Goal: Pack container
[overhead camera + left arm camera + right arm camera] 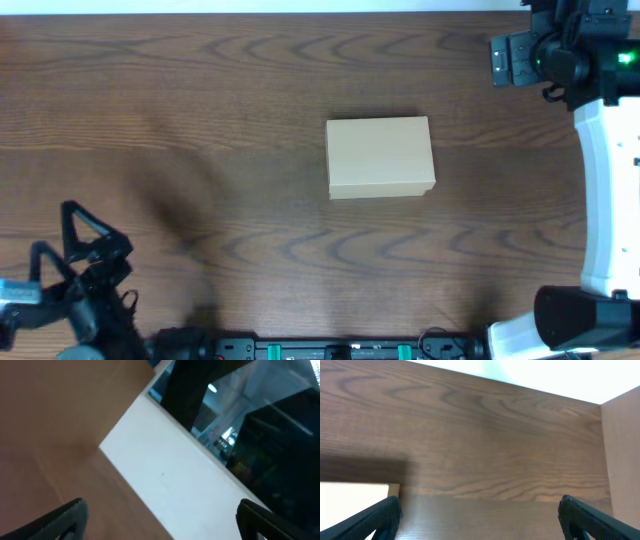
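Note:
The container (380,156) is a small tan cardboard box with its lid shut, lying flat near the middle of the wooden table (200,120). My left gripper (58,232) is open and empty at the front left corner, far from the box; in the left wrist view its fingers (160,522) stand wide apart. My right gripper (497,62) is open and empty at the back right, above and to the right of the box; its fingers (480,520) are wide apart over bare wood. A pale tan corner (352,494) at the lower left of the right wrist view may be the box.
The right arm's white links (610,190) run down the table's right side. A black rail (340,348) lies along the front edge. The left wrist view shows the table edge and a white surface (170,475) beyond. A tan panel (622,455) stands at the right.

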You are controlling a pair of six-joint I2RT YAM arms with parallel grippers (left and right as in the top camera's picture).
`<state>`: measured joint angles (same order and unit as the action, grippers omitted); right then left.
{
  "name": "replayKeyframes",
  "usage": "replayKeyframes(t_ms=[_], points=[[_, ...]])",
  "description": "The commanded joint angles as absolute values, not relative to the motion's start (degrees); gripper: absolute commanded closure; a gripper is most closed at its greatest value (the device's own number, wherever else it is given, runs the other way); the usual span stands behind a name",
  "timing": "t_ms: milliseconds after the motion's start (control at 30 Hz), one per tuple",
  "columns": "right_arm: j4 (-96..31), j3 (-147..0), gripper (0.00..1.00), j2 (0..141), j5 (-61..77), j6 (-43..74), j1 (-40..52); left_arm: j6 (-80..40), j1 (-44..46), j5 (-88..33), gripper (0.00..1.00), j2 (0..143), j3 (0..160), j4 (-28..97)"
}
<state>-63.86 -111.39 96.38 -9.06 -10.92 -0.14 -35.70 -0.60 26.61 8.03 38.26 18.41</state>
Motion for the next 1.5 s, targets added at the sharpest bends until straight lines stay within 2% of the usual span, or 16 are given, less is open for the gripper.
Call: replayKeyframes(t_ms=[0,233,367,1100,1467], points=[[-63.9,-112.1,0.01,96.2,-9.6,-11.0,-0.3,-39.0,-1.2,27.6,0.05,5.6,31.3,11.2],[-63.9,-112.1,0.01,96.2,-9.6,-11.0,-0.3,-43.5,-1.2,28.6,0.05,5.0,17.5,-0.3],[-63.9,-112.1,0.01,96.3,-9.6,-11.0,-0.3,-47.7,-1.2,30.6,0.05,2.8,12.7,-0.3],[-63.9,-112.1,0.01,96.2,-9.6,-11.0,-0.3,-48.0,-1.4,31.3,0.04,0.2,0.4,2.9],[-63.9,-112.1,0.01,96.2,-9.6,-11.0,-0.3,-45.0,-1.4,31.6,0.05,0.2,0.4,2.8]])
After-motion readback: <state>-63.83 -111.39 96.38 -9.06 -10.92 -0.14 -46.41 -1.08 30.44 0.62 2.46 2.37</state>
